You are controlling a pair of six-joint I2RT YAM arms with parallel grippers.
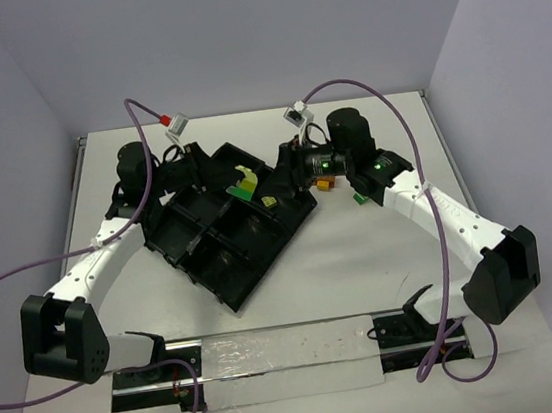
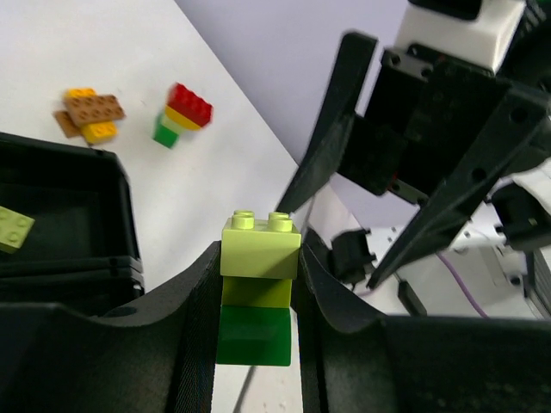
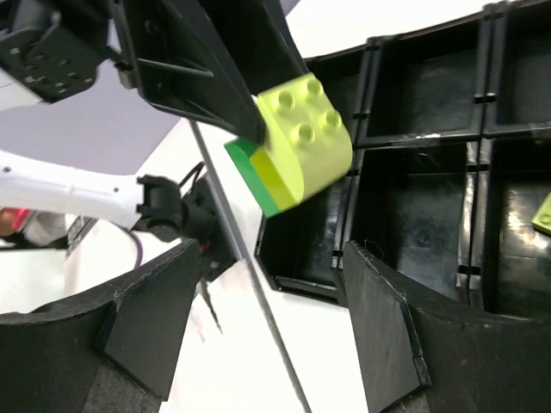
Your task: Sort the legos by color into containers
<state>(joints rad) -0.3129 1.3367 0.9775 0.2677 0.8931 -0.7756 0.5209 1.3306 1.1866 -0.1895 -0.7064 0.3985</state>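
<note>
The left gripper (image 2: 256,258) is pinching a little brick stack (image 2: 258,297) between its two black fingers. The stack has three colors: pale yellow-green at one end, a yellower one in the middle, and green at the other end. Its long way runs across the fingers. The bumps on the pale brick point sideways, square to the fingers.

The stack hangs in the air over the far side of the black tray (image 1: 231,262). The tray sits cornerwise on the bench (image 1: 386,284), a bit left of the middle.

The right gripper is right in front of the stack, very near it but not touching. Its fingers are spread wide with nothing between them.

One flat pale brick (image 1: 269,202) lies in a tray box on the right side. On the bench past the tray's right corner lie some orange bricks (image 1: 326,186). Just beside them is a small pile with red on top (image 2: 179,114).
</note>
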